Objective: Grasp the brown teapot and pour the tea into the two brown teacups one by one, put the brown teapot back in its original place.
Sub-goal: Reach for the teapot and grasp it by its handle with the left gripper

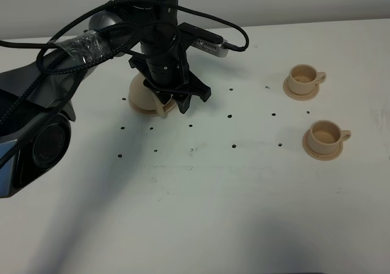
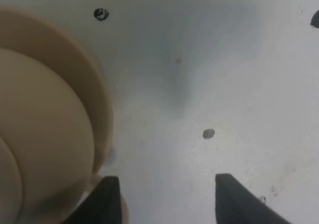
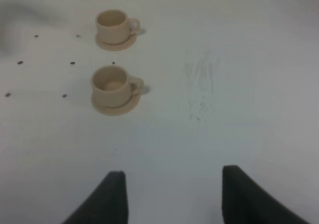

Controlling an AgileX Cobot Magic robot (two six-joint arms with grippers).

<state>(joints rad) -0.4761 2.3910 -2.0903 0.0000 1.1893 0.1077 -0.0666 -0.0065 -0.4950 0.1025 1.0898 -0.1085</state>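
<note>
I judge the job to be at its first step. The brown teapot (image 1: 142, 95) sits on its wide saucer (image 2: 102, 100) at the left of the tabletop (image 1: 201, 219), with the left arm (image 1: 155, 49) low over it. The left jaws stand about half open and hold nothing. One finger (image 2: 107, 200) is right by the pot's handle side and the other is over bare surface. Whether that near finger touches the pot, I cannot tell.

The two brown teacups are well away on the right, each on its own small saucer: the far cup (image 1: 303, 76) and the near cup (image 1: 325, 134). I can make out no dark liquid in either, so I take both pours as not yet done, though the insides are too small to be sure. By that reading, the grasp, both pours and the return to the wide saucer are left.

The right jaws show only in their own wrist view. They are about half open, empty and well back from the cups.

The tabletop is matte white, dotted with small black marks in rows and faintly scuffed, with the arm's soft shadow across its left part. Behind it runs a plain pale wall (image 1: 292, 3).
</note>
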